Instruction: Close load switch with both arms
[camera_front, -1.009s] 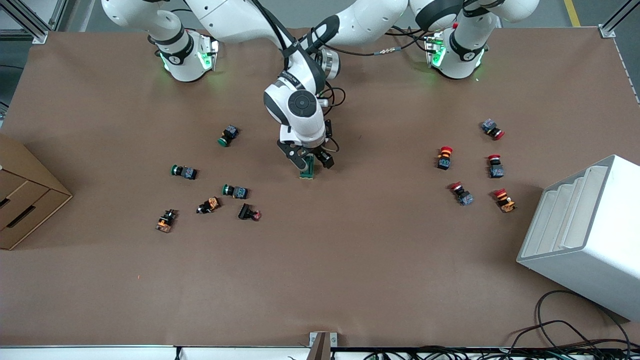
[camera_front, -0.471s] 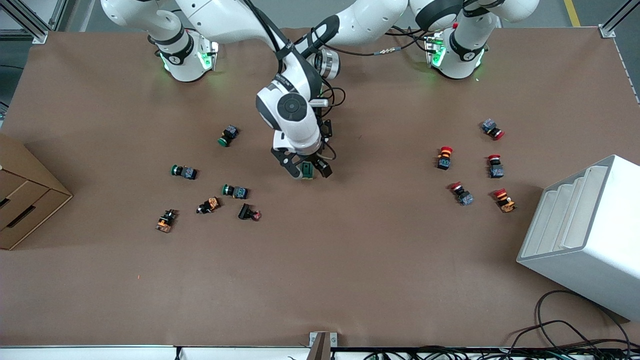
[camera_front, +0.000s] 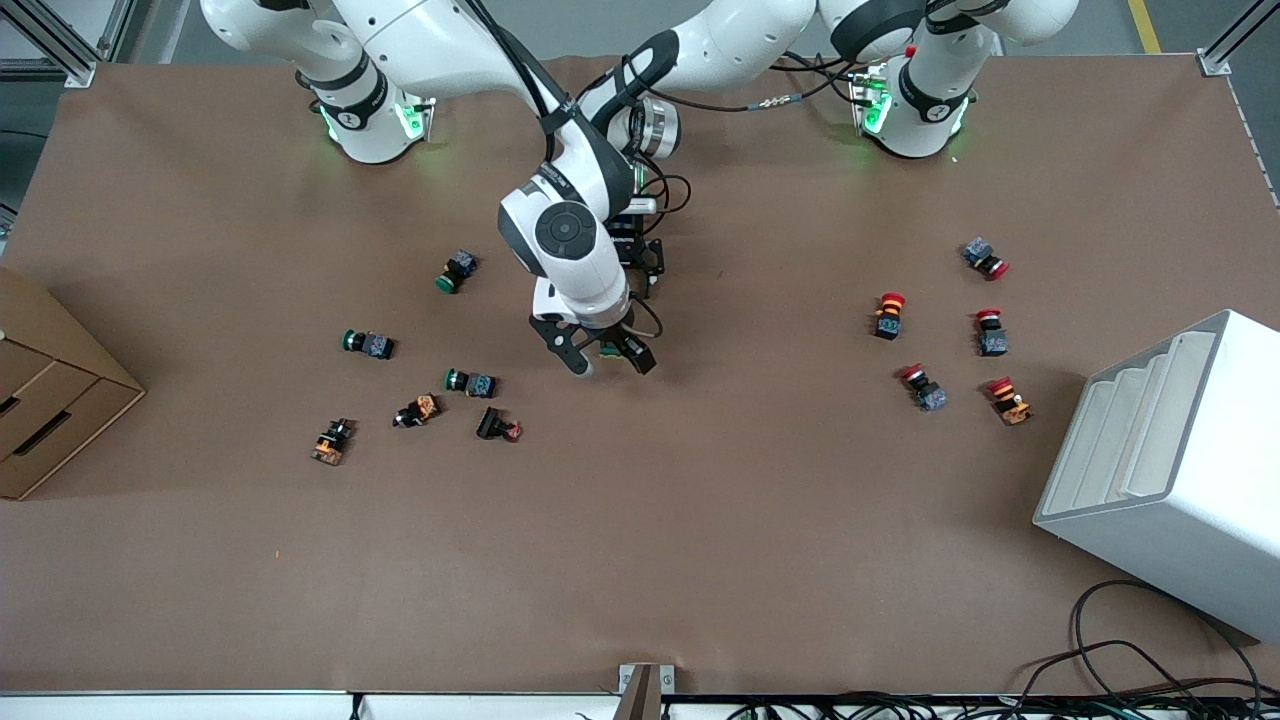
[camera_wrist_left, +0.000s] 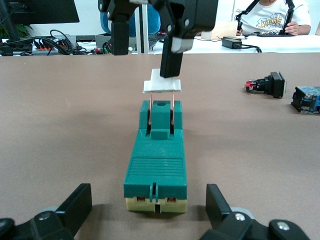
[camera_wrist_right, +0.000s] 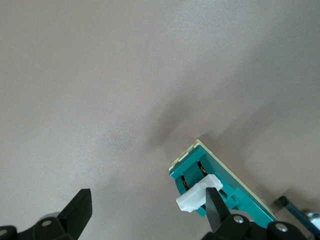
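Observation:
The load switch (camera_wrist_left: 156, 165) is a dark green block lying on the brown table, with its white lever (camera_wrist_left: 162, 86) raised on two copper blades. In the front view only a green bit of the switch (camera_front: 610, 349) shows under the right gripper (camera_front: 607, 358). The right gripper (camera_wrist_right: 147, 210) is open over the switch (camera_wrist_right: 222, 187), and one fingertip (camera_wrist_right: 214, 202) rests against the lever (camera_wrist_right: 196, 197). The left gripper (camera_wrist_left: 148, 212) is open and low at the table, its fingers (camera_wrist_left: 75, 205) either side of the switch's end, apart from it. In the front view the left gripper (camera_front: 642, 262) is mostly hidden by the right wrist.
Green and orange push buttons (camera_front: 470, 383) lie toward the right arm's end, with a cardboard box (camera_front: 50, 390) at the table's edge. Red push buttons (camera_front: 888, 315) and a white bin (camera_front: 1170, 470) are toward the left arm's end. Cables (camera_front: 1130, 660) lie at the front corner.
The right arm's wrist and gripper have shifted toward the front camera over the switch, which now covers most of it. The left arm has stayed put.

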